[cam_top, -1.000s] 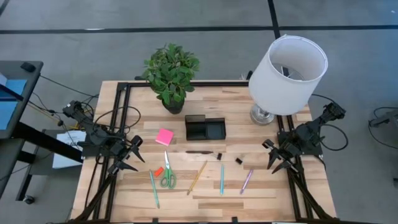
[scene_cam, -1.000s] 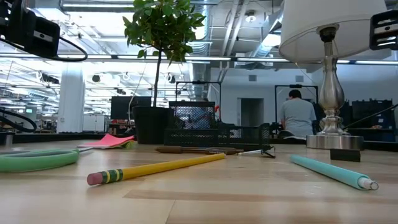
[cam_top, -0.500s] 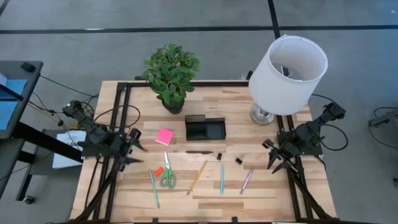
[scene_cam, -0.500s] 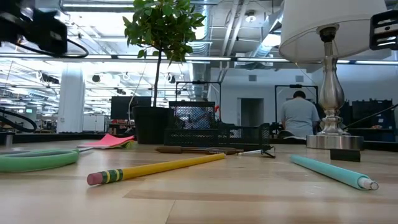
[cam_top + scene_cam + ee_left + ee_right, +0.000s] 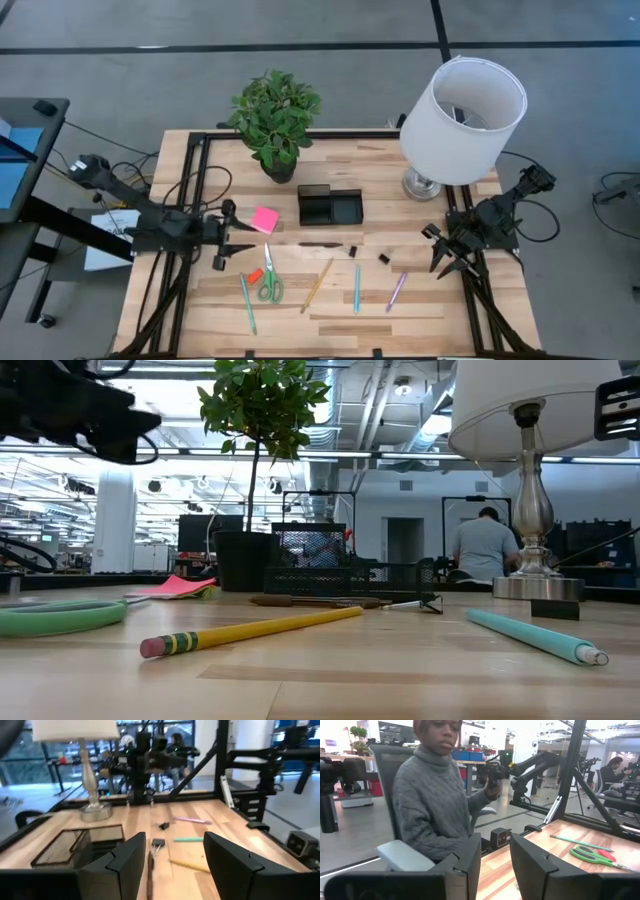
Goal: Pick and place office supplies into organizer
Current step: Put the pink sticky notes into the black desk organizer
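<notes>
Writing: none legible anywhere on the supplies or on the organizer.

Organizer: small, black, rectangular mesh tray with divided compartments, set mid-worktop between the plant pot and the lamp base. Contents not discernible from above; compartments look dark.

Supplies, all lying loose on the wooden worktop, outside the organizer:
- pink sticky-note pad, square, just left of the organizer
- green-handled scissors, blades pointing toward the pad, small red bit touching their left side
- teal pen left of the scissors, lying near the front edge
- yellow pencil with pink eraser and green-striped ferrule, lying diagonally
- second teal pen, lying front to back
- pink pen farthest right, slightly slanted
- dark pen lying crosswise just in front of the organizer, small black clip at its right end, another black bit near it

Left gripper: fingers about half open, nothing between them, reaching in from the left, just beside the sticky-note pad and above the scissors' blades.

Right gripper: parked at the right edge of the worktop, well apart from the supplies, fingers partly apart, holding nothing.

Beyond the worktop: person in a grey knit sweater, seated.
</notes>
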Motion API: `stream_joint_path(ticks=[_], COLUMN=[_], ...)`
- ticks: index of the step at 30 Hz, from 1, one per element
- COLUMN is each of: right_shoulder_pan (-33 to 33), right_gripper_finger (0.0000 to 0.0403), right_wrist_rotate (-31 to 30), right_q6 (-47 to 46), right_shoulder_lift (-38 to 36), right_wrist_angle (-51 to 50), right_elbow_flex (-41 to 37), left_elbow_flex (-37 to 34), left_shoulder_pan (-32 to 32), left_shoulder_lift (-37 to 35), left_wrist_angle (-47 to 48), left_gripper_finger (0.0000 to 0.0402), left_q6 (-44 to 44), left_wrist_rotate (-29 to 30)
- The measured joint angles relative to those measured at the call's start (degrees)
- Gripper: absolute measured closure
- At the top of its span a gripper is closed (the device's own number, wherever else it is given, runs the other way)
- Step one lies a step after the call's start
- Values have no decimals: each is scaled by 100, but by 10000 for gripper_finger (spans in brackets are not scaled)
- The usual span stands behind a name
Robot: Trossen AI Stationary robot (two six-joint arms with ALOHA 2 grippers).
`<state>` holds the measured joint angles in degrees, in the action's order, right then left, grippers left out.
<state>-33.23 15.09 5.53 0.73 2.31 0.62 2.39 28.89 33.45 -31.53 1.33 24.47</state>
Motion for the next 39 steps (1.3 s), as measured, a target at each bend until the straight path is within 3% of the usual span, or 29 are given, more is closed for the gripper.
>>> stream_joint_path(ticks=[7,20,23,26,29,35,39], right_shoulder_pan=[0,0,0,0,0,0,0], right_gripper_finger=[305,305,305,305,305,305,305], right_wrist_rotate=[-2,-1,-2,-2,-1,-1,-2], right_q6=[0,0,-1,-1,-1,0,-1], right_shoulder_lift=[0,0,0,0,0,0,0], right_wrist_angle=[1,2,2,2,0,2,2], right_elbow_flex=[-1,-1,-2,0,0,-1,-2], left_elbow_flex=[9,17,17,22,22,22,20], left_shoulder_pan=[-27,-27,-48,-194,-515,-1550,-2165], left_shoulder_lift=[667,859,859,857,857,857,857], left_wrist_angle=[-698,-1093,-1055,-642,384,2069,2359], left_gripper_finger=[207,208,208,208,208,209,219], left_q6=[-1108,-1301,-1233,-1571,-2094,-4252,-4095], left_wrist_rotate=[-5,44,359,1212,1764,1810,1563])
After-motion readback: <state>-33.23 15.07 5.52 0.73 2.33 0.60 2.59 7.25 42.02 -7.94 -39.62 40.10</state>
